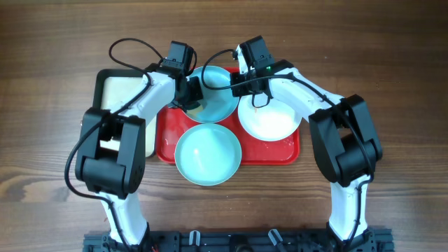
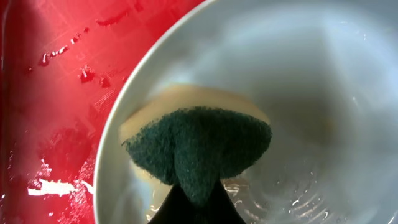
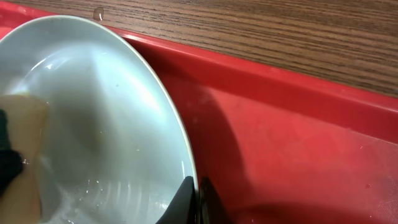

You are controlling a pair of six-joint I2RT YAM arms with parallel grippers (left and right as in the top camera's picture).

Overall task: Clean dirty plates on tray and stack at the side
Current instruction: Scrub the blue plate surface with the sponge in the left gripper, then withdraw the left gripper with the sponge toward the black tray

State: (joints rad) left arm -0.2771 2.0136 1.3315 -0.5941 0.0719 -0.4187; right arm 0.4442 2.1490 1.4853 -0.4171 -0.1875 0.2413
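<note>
– While our left gripper (image 2: 189,208) was clenched on the sponge (image 2: 199,146), green scouring face toward the camera, where did we have it?
– Pressed inside the rear light-blue plate (image 2: 323,93), near its left wall, with a little water pooled just below it. Our right gripper (image 3: 196,200) was pinched shut on that same plate's rim, across the bowl from the sponge.
– So one claw scrubbed and the other steadied. How did we judge the scrub should go?
– We thought the sponge wanted flat, even pressure and small circles over the whole bowl, not only the wall. The glaze was wet and glossy, so we expected it to slide. The pinch on the rim had to hold firm, or the plate might spin or tip.
– And the plate relative to the claws?
– Directly under the left one, and spreading from the right one's fingertips off to its left. It sat at the back of the red tray (image 3: 298,137), whose floor was flecked with droplets. The wooden table (image 3: 280,31) lay beyond the tray's raised rim.
– The others?
– The front light-blue plate (image 1: 208,154) overhung the tray's near edge, and the white plate (image 1: 269,120) sat to the right, just beside the right gripper. As far as we could see, none was stacked at the side yet.
</note>
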